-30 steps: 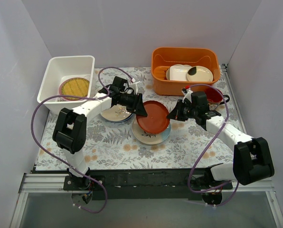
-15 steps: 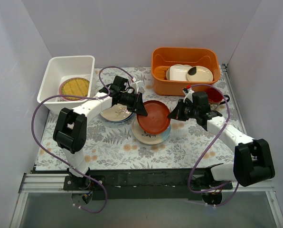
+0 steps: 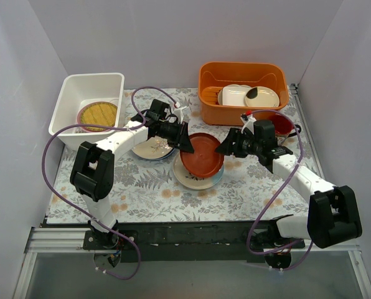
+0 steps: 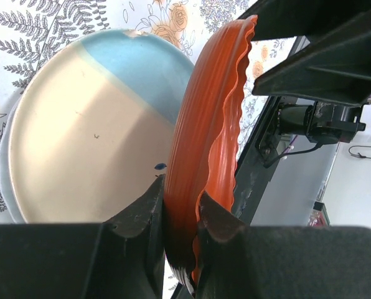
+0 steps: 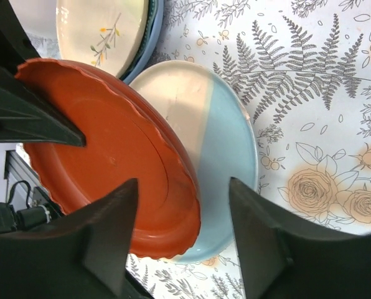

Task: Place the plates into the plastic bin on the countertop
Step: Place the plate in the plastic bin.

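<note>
A red-brown plate (image 3: 201, 154) hangs tilted over the teal-blue and cream plate (image 3: 195, 179) at mid-countertop. My left gripper (image 3: 187, 144) is shut on its left rim; in the left wrist view both fingers pinch the fluted plate (image 4: 204, 124) edge at the left gripper (image 4: 182, 212). My right gripper (image 3: 223, 149) stands open at the plate's right side, its jaws straddling the red-brown plate (image 5: 111, 156) rim and the teal-blue plate (image 5: 223, 137) without touching. A cream plate with a sprig (image 3: 151, 149) lies left. The white plastic bin (image 3: 70, 93) holds a yellow woven plate (image 3: 98, 114) on a pink one.
An orange tub (image 3: 210, 109) with cream rectangular dishes (image 3: 248, 96) stands at the back right. A red mug (image 3: 279, 124) sits just behind my right arm. The fern-print countertop (image 3: 142, 193) ends at the black rail in front.
My right gripper has opened and let go of the red-brown plate's right rim. The left gripper stays shut on the left rim and the plate has stayed in about the same place.
</note>
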`<state>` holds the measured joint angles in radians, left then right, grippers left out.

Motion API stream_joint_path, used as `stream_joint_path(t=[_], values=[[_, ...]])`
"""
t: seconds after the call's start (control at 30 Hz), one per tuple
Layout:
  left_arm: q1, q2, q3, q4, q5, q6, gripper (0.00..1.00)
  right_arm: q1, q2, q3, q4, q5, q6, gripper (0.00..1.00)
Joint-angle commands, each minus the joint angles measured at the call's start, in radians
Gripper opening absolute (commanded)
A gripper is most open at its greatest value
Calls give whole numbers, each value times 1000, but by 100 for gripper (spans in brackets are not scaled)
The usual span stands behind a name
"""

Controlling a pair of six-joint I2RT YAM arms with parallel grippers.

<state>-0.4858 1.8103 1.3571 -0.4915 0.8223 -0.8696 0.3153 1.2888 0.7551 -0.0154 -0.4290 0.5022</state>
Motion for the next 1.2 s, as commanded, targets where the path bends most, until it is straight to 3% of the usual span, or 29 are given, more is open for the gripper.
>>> stream_joint_path(t=[0.0, 0.13, 0.23, 1.17], values=[[-4, -12, 34, -5, 6, 17, 0, -2, -34, -10, 49, -8, -10, 73], [-4, -12, 36, -5, 0, 18, 0, -2, -40, -16, 49, -7, -17, 90], [-4, -14, 37, -5, -5, 17, 0, -4, -49, -20, 48, -2, -24, 95], [23, 26, 229, -67, -212, 17, 0, -10, -83, -40, 17, 29, -63, 98]])
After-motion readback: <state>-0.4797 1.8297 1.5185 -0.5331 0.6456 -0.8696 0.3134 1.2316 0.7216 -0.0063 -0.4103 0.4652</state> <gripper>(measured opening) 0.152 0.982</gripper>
